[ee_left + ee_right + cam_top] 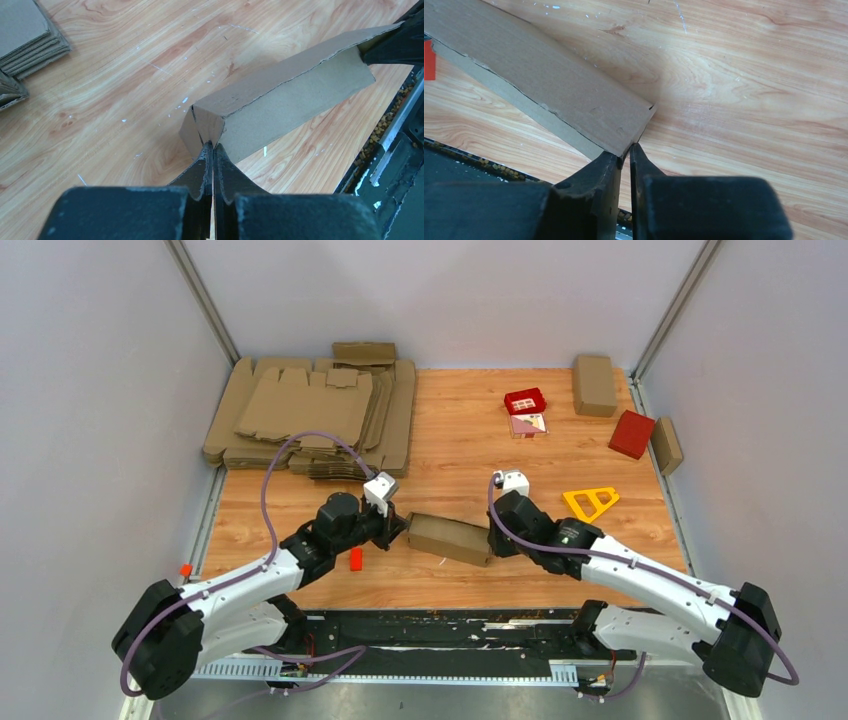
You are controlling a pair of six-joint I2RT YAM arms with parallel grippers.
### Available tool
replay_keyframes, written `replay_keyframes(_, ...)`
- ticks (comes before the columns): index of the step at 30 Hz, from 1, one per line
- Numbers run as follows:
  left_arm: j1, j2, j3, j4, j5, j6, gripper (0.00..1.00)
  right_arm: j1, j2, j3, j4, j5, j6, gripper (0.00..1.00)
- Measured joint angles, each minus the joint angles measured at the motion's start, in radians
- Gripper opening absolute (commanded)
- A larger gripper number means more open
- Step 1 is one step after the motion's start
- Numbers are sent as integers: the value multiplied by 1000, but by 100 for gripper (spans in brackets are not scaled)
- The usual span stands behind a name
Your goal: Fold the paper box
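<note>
- Nearest, the left pincer (pixel 213 150) is pressed together on the end flaps of the box (pixel 280 97), pinching thin card.
- Opposite, the right pincer (pixel 626 152) is nearly closed at the box's other corner; its grip looks likely but isn't certain.
- Between them the box lies on the table (pixel 450 455), mid-front, formed into an oblong sleeve (light, stiff along creases, easily crushed).
- Best held by flap edges or corners, I judge; the walls would buckle.
- Farther off lies a stack of flat blanks (pixel 310 415).
</note>
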Motion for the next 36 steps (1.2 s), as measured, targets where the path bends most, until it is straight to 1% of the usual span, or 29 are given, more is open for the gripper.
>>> replay_keyframes(3, 0, 4, 0, 3, -4, 0, 0, 0, -12, 0, -8, -10, 31, 1)
replay_keyframes(4, 0, 5, 0, 3, -5, 0, 0, 0, -16, 0, -11, -10, 39, 0)
replay_keyframes(13, -21, 17, 15, -3, -24, 5, 0, -11, -25, 10, -50, -8, 124, 0)
replay_keyframes(20, -31, 24, 49, -41, -61, 12, 0, -40, -69, 14, -67, -76, 163, 0)
replay_keyframes(25, -32, 37, 105, -93, -96, 17, 0, -48, -76, 11, -65, -131, 192, 0)
replay_keyframes(36, -32, 56, 130, -127, -104, 19, 0, -55, -80, 0, -58, -163, 216, 0)
